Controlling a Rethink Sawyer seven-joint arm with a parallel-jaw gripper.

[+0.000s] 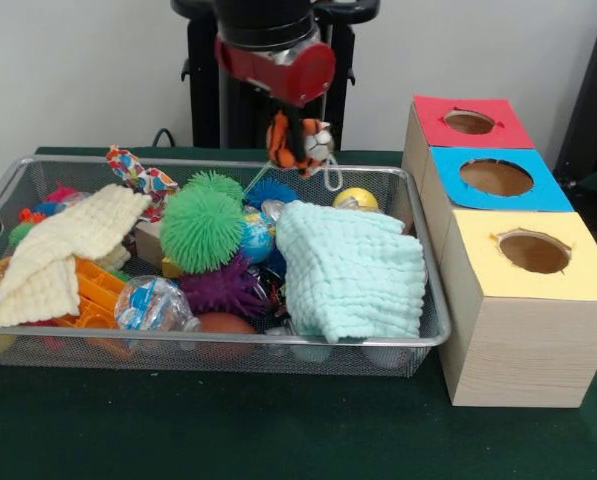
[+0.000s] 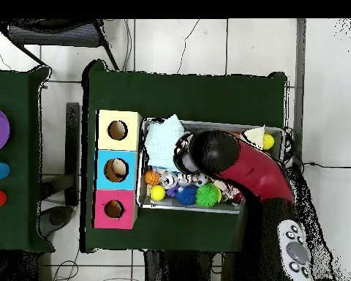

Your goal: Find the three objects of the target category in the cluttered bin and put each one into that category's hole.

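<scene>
The silver wire-mesh bin (image 1: 218,352) lies on the green table, full of toys; the overhead view shows its rim (image 2: 208,208). My gripper (image 1: 298,118) hangs above the bin's far side, shut on a small orange, black-striped toy with a white face (image 1: 300,143). The toy is lifted clear of the clutter, and its white string loop (image 1: 331,178) dangles below. In the overhead view my arm (image 2: 229,157) covers the gripper and the held toy. A green spiky ball's stretched loop also runs up to the gripper.
Three wooden boxes with round holes stand right of the bin: red (image 1: 470,122), blue (image 1: 496,178), yellow (image 1: 534,252). In the bin are a mint cloth (image 1: 353,270), a cream cloth (image 1: 63,250), green (image 1: 203,222) and purple (image 1: 223,288) spiky balls, and a yellow ball (image 1: 355,198).
</scene>
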